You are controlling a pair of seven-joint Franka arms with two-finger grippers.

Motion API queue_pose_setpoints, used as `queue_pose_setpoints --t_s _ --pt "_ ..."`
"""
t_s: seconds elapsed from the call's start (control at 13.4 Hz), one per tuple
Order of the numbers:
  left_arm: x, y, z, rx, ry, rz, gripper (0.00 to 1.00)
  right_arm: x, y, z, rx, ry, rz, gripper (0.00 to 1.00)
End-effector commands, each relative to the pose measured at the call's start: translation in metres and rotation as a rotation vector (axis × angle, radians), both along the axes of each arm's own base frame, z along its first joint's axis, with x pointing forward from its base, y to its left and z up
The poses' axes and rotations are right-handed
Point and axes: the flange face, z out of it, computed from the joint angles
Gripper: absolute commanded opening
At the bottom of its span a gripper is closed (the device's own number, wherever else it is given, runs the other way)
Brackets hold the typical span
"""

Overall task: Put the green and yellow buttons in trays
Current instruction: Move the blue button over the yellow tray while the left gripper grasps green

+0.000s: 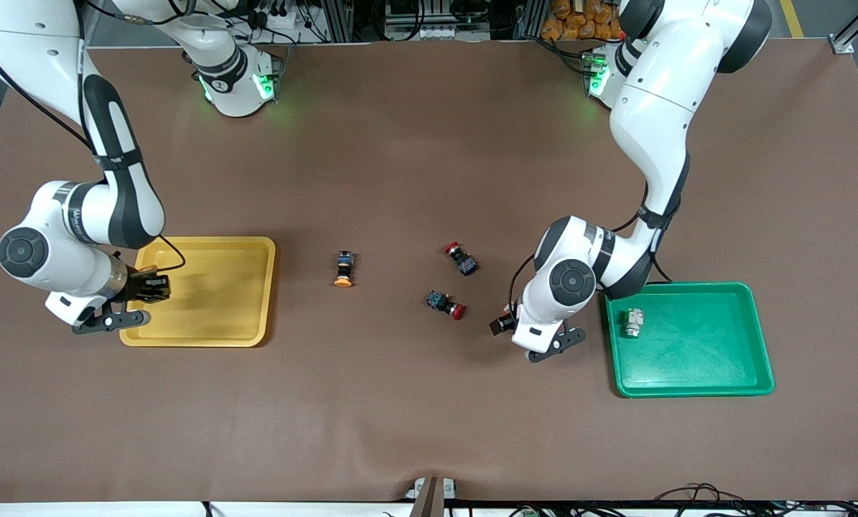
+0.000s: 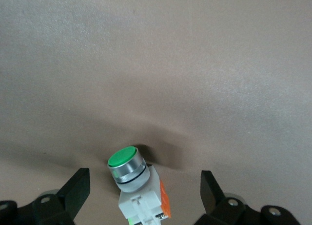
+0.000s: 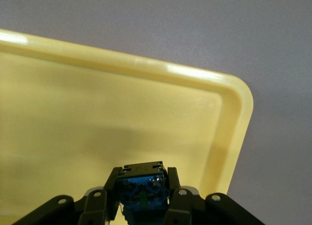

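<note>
My right gripper (image 1: 152, 287) is over the yellow tray (image 1: 249, 248), near its edge toward the right arm's end. It is shut on a black-blue switch (image 3: 143, 186), held above the tray floor (image 3: 97, 117). My left gripper (image 1: 504, 323) is low over the table beside the green tray (image 1: 687, 391). It is open, with a white-bodied, green-capped button (image 2: 127, 161) lying on the mat between its fingers (image 2: 78, 191), untouched. Another white button (image 1: 632, 322) lies in the green tray. A yellow-orange-capped switch (image 1: 344, 268) lies on the table between the trays.
Two black-blue switches with red caps (image 1: 461, 258) (image 1: 446, 304) lie on the brown mat between the yellow-capped switch and my left gripper. The left arm's elbow (image 1: 572, 280) hangs over the mat beside the green tray.
</note>
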Motion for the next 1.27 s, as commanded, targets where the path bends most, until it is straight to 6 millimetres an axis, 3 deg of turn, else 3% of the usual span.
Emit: queue_pose_setpoints --t_s 0.0,0.22,0.37,0.67,0.74,0.89,0.97,1.04,1.19 --pt "-0.006 -0.009 -0.003 0.006 0.007 0.05 0.79 0.013 0.002 -0.019 -0.019 0.021 0.022 0.0" --pt "-0.009 -0.013 -0.003 0.007 0.009 0.064 0.36 0.01 0.006 -0.026 -0.017 0.04 0.034 0.0" --pt "-0.009 -0.013 -0.003 0.011 0.006 0.061 0.0 0.007 0.007 -0.044 -0.019 0.067 0.039 0.0" --pt "0.003 -0.002 0.013 0.014 -0.023 0.039 0.0 0.004 0.003 -0.085 -0.027 0.081 0.036 0.0" --pt "0.008 0.002 0.025 0.015 -0.042 0.031 0.0 0.004 0.002 -0.087 -0.028 0.081 0.036 0.0" --pt "0.029 0.03 0.043 0.017 -0.073 0.05 0.0 0.004 0.001 -0.088 -0.024 0.079 0.031 0.0" --pt "0.033 0.04 0.046 0.029 -0.059 0.041 0.0 0.005 0.003 -0.088 -0.022 0.076 0.046 0.25" --pt "0.039 0.054 0.05 0.048 -0.044 0.028 0.0 0.005 0.002 -0.088 -0.016 0.073 0.057 0.99" --pt "0.053 0.105 0.058 0.072 -0.011 -0.008 0.0 0.005 0.001 -0.09 -0.015 0.073 0.056 1.0"
